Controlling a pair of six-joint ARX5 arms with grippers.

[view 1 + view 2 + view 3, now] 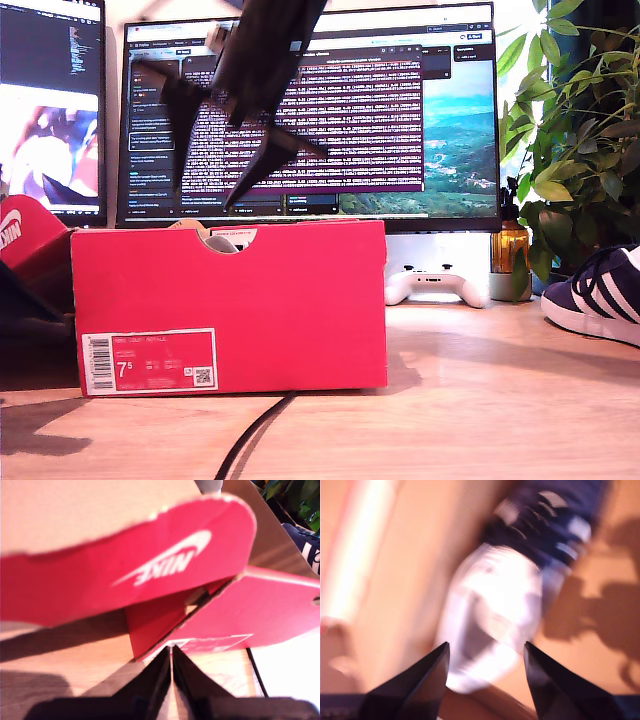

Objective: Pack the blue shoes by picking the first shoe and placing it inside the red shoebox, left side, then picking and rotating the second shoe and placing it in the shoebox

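Note:
The red shoebox (230,305) stands on the wooden table with its lid (15,235) open toward the exterior view's left. My second gripper (205,195), blurred, hangs open above the box. In its wrist view the second gripper (485,655) is over one blue shoe (495,610) lying inside the box, white lining upward, and is apart from it. The other blue shoe (600,295) rests on the table at the exterior view's right edge. My first gripper (171,660) is shut on nothing, low by the table, facing the swoosh lid (165,575) and the box (280,610).
Two monitors (310,110) stand behind the box. A white game controller (437,287), an amber bottle (510,245) and a leafy plant (580,130) sit at the back on the exterior view's right. A black cable (250,440) runs across the table in front of the box.

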